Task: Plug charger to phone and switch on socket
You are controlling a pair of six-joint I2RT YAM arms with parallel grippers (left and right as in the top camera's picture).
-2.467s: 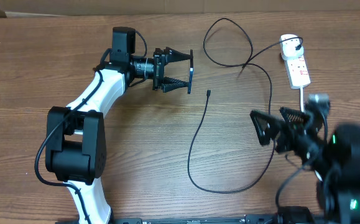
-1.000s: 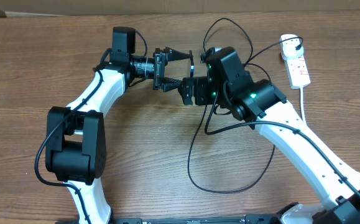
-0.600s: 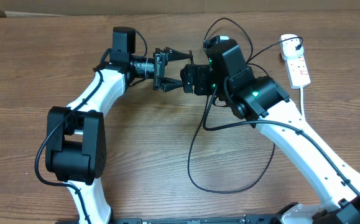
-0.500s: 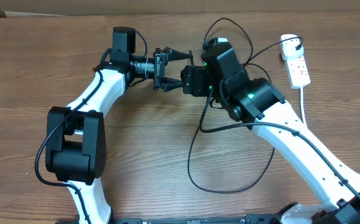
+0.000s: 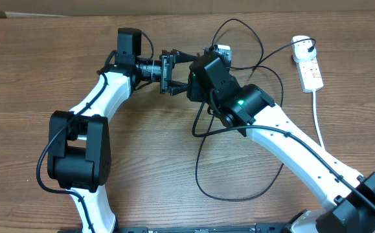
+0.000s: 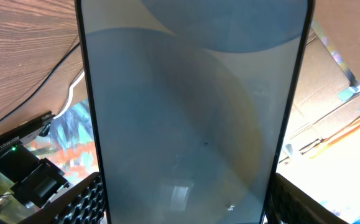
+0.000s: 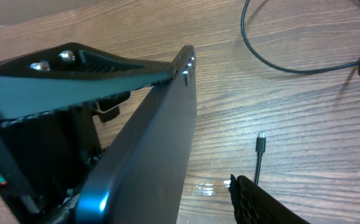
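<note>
The wooden surface [image 5: 32, 77] carries everything, and both arms meet above its far middle. The left arm [image 5: 103, 97] reaches right. Its left gripper [image 5: 177, 68] is clamped on the phone [image 6: 192, 112], which is held on edge above the wood with the screen facing the left wrist camera. The right arm [image 5: 291, 139] stretches across the loops of the charger [image 5: 203, 181]. The right gripper [image 5: 195, 77] sits just beside the phone's free end. Only one finger [image 7: 260, 199] shows, but the jaws are apart; I cannot tell whether they touch the phone.

The socket [image 5: 310, 71] lies well apart at the far right, with the charger's plug apparently in its head end. The connector tip [image 7: 260, 142] lies loose on the wood, near the phone but below it.

The step looks like handing the phone from the left gripper to the right. To do it well:
- The left grip should stay on the long edges and leave the port end bare.
- The right should take the phone by its free end.
- It should line its jaws up squarely with the phone and close before the left lets go.
- Its forearm should not drag the loops beneath it.
</note>
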